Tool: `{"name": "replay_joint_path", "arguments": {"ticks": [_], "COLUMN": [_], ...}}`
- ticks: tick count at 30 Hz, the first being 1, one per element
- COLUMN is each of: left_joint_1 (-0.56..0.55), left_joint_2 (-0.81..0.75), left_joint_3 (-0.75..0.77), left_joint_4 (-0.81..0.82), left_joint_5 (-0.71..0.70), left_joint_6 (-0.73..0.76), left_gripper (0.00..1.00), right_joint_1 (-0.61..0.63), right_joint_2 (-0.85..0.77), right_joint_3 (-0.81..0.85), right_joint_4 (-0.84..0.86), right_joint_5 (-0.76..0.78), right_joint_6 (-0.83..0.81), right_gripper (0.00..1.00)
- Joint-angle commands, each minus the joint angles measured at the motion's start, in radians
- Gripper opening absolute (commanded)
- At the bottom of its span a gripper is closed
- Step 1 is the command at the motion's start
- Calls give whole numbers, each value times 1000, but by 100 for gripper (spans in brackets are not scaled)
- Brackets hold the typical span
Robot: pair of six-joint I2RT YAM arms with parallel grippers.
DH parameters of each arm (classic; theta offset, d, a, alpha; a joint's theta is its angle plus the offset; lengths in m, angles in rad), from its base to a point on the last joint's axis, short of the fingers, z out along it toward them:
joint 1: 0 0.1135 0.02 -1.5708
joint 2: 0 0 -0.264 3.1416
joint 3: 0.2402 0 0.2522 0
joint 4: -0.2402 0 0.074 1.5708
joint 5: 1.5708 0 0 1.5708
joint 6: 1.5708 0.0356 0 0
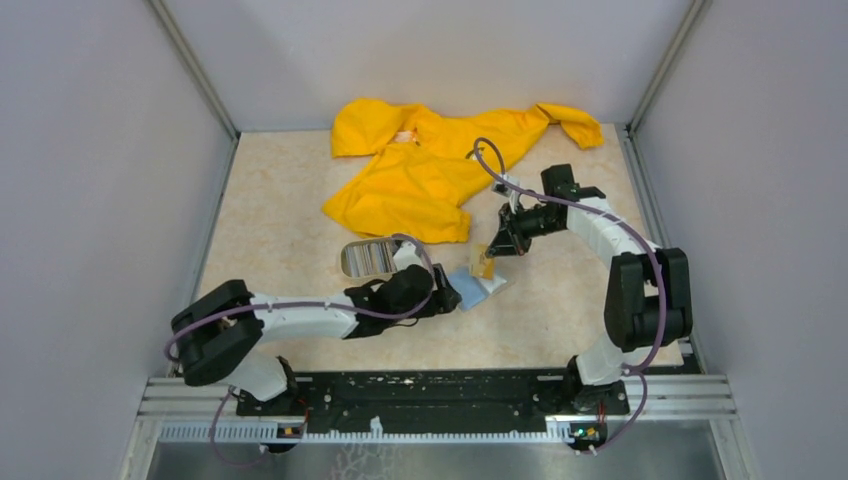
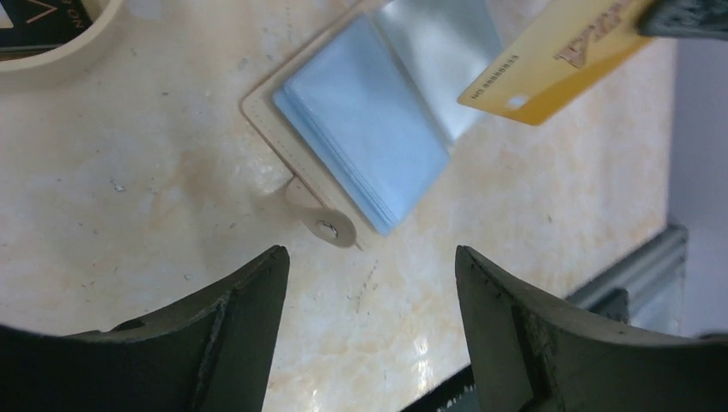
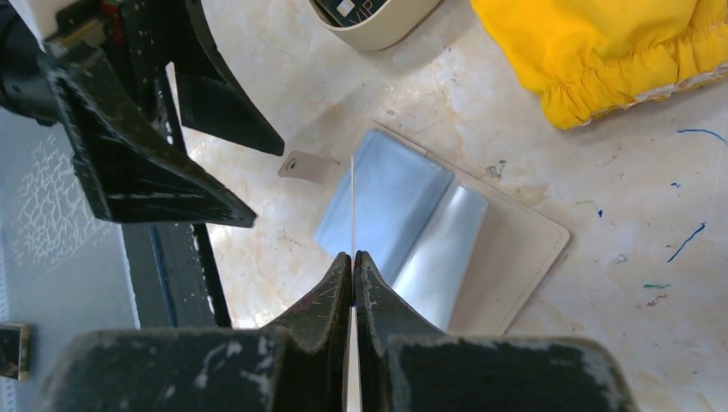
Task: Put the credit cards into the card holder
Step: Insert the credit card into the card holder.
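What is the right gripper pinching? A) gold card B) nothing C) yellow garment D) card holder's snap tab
A: the right gripper is shut on a gold card, seen edge-on in its wrist view, above the open card holder.

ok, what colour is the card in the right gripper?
Golden yellow card, dark lettering; clearest in the left wrist view.

Plain grey walls [image 1: 90, 150], beige marbled tabletop [image 1: 280, 200], aluminium corner posts [image 1: 195, 62], aluminium front rail [image 1: 690, 397]
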Motion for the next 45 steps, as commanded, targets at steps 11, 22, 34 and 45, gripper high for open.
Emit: {"name": "replay_joint_path", "arguments": {"ticks": [11, 22, 34, 45], "left_joint_1": [-61, -61, -61, -47], "left_joint_2": [454, 400, 192, 51], "left_joint_3": [616, 572, 309, 131], "left_joint_4": [-899, -848, -636, -444], "left_joint_5": [-340, -317, -304, -284], "left_joint_6": [-278, -209, 92, 237], "left_gripper": [70, 24, 0, 22], "right_joint_1": [-8, -14, -10, 80], "right_joint_2": [-18, -10, 70, 142], "right_joint_3": [4, 4, 24, 16], "right_joint_4": [31, 21, -128, -132], "right_joint_5": [-15, -26, -163, -198], "right_joint_6": [-2, -14, -146, -98], "right_gripper": [0, 0, 0, 0]}}
